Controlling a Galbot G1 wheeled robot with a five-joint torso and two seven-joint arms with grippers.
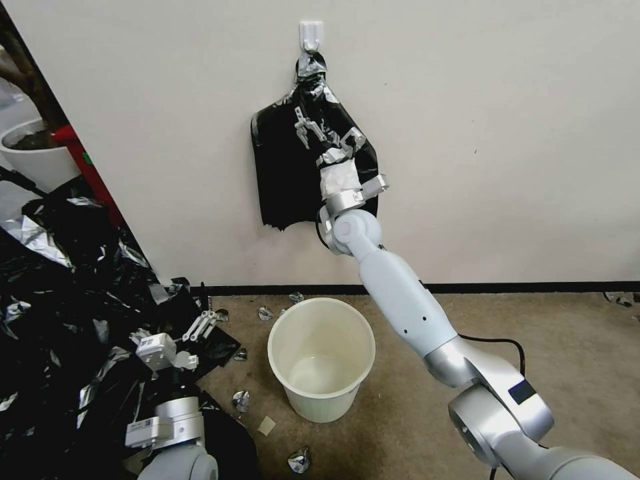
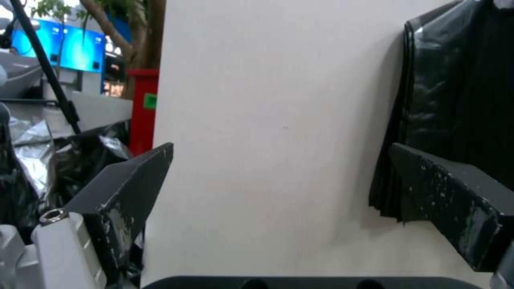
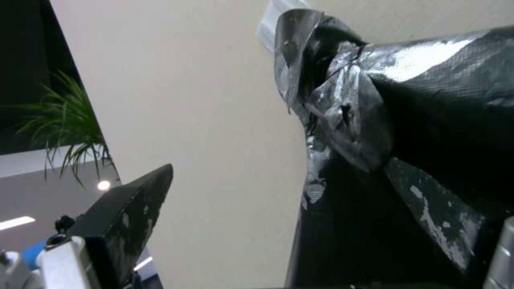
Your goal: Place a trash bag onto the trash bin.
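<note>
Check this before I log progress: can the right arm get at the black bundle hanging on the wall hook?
Probably yes. The right pincer is open against the hanging bundle, nothing between them.

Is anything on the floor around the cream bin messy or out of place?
Yes. Small crumpled silvery scraps lie scattered on the brown carpet around the round cream-white plastic bin, and a heap of black plastic bags spreads beside it. The bin stands upright, unlined.

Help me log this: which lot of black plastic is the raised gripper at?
The flat black bundle hanging from the white wall hook. The right gripper is against it, fingers open. The other lot is the heap of bags on the floor.
</note>
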